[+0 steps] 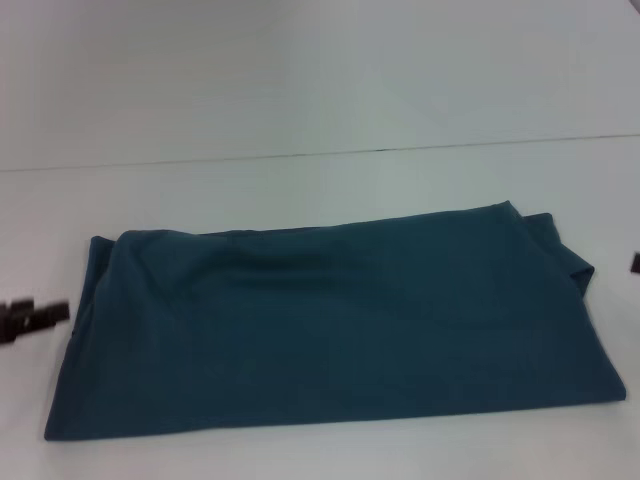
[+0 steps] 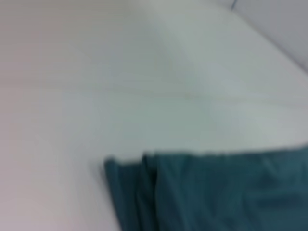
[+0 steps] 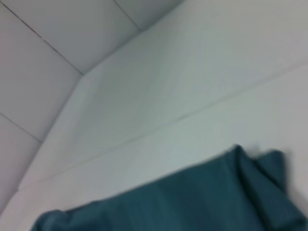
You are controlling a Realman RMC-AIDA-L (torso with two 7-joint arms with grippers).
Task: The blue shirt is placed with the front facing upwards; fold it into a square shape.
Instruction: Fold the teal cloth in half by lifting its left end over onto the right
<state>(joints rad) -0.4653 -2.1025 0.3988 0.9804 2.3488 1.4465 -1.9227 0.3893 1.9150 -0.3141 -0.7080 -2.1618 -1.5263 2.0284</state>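
- Left gripper (image 1: 30,318) shows only as a dark tip at the left edge of the head view, low over the white table (image 1: 320,190); whether its jaws are apart or together cannot be told, and it holds nothing that can be seen.
- Just to the right of that tip, apart from it by a strip of bare table, lies the blue shirt (image 1: 330,330), one in number, folded into a long band that runs across the table.
- No print or collar shows on the shirt's upper face; only plain teal cloth with soft creases.
- The left wrist view shows one end of the shirt (image 2: 216,192) with its layered edges on the table (image 2: 144,72).
- The right wrist view shows the other end (image 3: 202,197), where a small flap sticks out at the corner.
- Right gripper (image 1: 635,263) is a dark sliver at the right edge of the head view, beside the shirt's far right corner; its jaws cannot be judged.
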